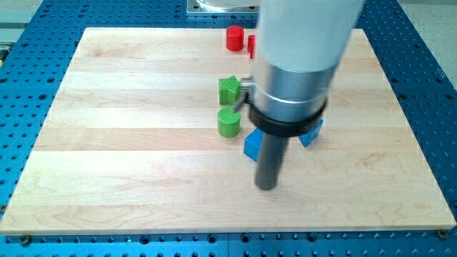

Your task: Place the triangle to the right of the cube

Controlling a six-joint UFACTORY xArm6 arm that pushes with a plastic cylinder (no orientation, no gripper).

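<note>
My tip (266, 188) rests on the wooden board (128, 143), just below and to the right of a blue block (253, 145) that looks like a cube; the rod stands close against that block's right side. A second blue block (313, 133) peeks out from behind the arm on the view's right. It is mostly hidden and looks wedge-shaped, but its shape is unclear. The arm's wide body covers the space between the two blue blocks.
A green cylinder (228, 123) lies left of the blue cube, with another green block (229, 89) above it. A red cylinder (235, 38) sits near the board's top edge, and a second red block (252, 46) is half hidden by the arm.
</note>
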